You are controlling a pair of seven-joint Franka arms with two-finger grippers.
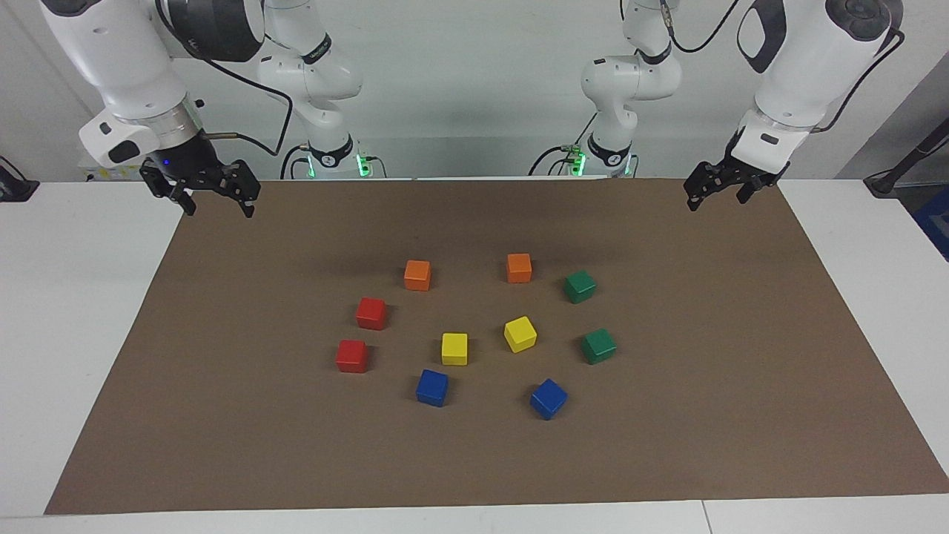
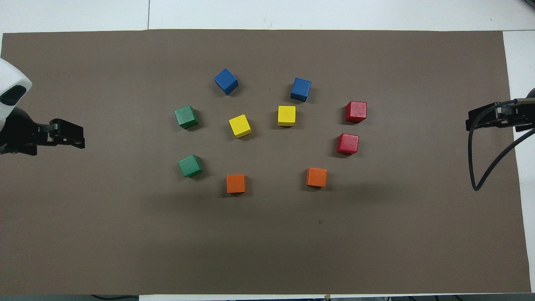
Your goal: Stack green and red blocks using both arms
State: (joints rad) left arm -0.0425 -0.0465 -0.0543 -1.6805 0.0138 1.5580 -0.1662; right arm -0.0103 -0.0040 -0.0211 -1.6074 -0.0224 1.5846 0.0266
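Blue cubes sit closest to the onlooker's end of the worktop, two of them, farthest from the robots; not task items. Yellow pair in the middle and orange pair nearest the robots, also ignore.

Key relation: the two red blocks lie toward the right arm's end of the brown mat, one just a bit nearer the robots than the other, close together but not touching. The two green blocks lie toward the left arm's end, same setup, second one farther from the robots, apart from the first. So the right gripper is the nearer one for red, the left gripper for green. Each pair lies inward from its gripper, toward the mat's middle.

Both grippers hang raised over the mat's left and right ends, holding nothing. Right fingers look spread apart. Left fingers probably spread too, though from this angle it is hard to be sure.

Blocks are plain same-size cubes, matte faces, no long axis, so any flat pair of sides works. Greens sit slightly turned to the mat edges; reds nearly square. Nothing stacked yet; all four rest flat on the mat.
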